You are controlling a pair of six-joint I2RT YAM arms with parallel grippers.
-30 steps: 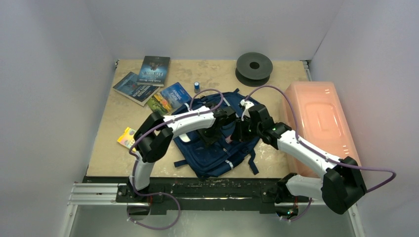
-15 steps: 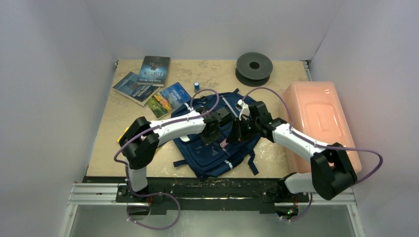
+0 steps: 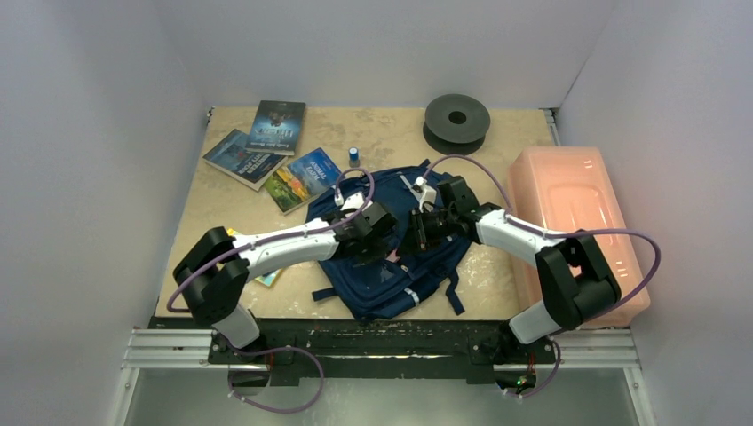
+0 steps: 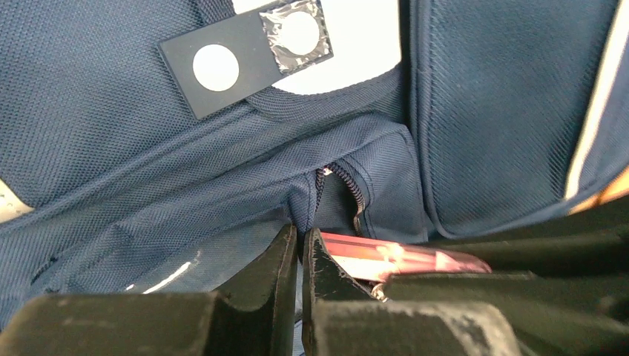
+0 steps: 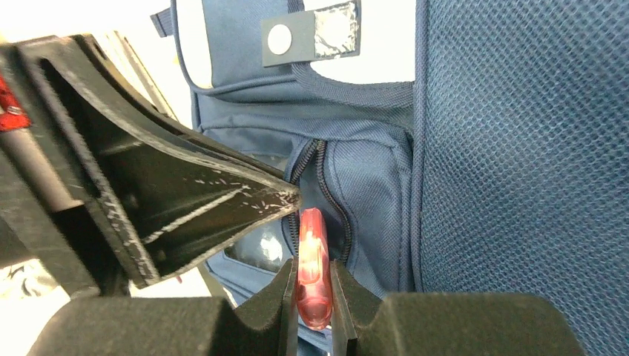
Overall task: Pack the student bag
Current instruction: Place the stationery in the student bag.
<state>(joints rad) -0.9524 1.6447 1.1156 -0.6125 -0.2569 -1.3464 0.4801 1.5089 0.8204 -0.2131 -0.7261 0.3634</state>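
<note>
**Student bag (image 3: 384,286) lies flat mid-desk, both arms at its zip**

We see the navy student bag spread across the middle of the desk (image 3: 391,124). One end of it comes close to the near edge, and dark straps trail out at its sides. Both arms reach inward over it and meet above its centre.

The left gripper (image 4: 300,248) is at the bag's surface with its jaws pressed nearly together. They appear to pinch a thin fold of navy fabric just beside the zip (image 4: 357,200), which is partly undone here. Past the fingertips sits a white patch carrying a dark buckle tab (image 4: 245,53).

The right gripper (image 5: 314,288) has its jaws clamped on a slim red translucent object (image 5: 312,248). We cannot tell what this object is. It stands up between the jaws, and its free end is close to the zip opening and to the tip of the left gripper.

Several books (image 3: 266,146) lie fanned out in the far left corner, the nearest one right beside the bag. A small blue cylinder (image 3: 353,153) stands between the books and the bag's far end. A black spool (image 3: 456,120) rests at the far edge. A pink translucent box (image 3: 577,217) runs along the right edge, just beside the bag, with the right arm passing in front of it.
</note>
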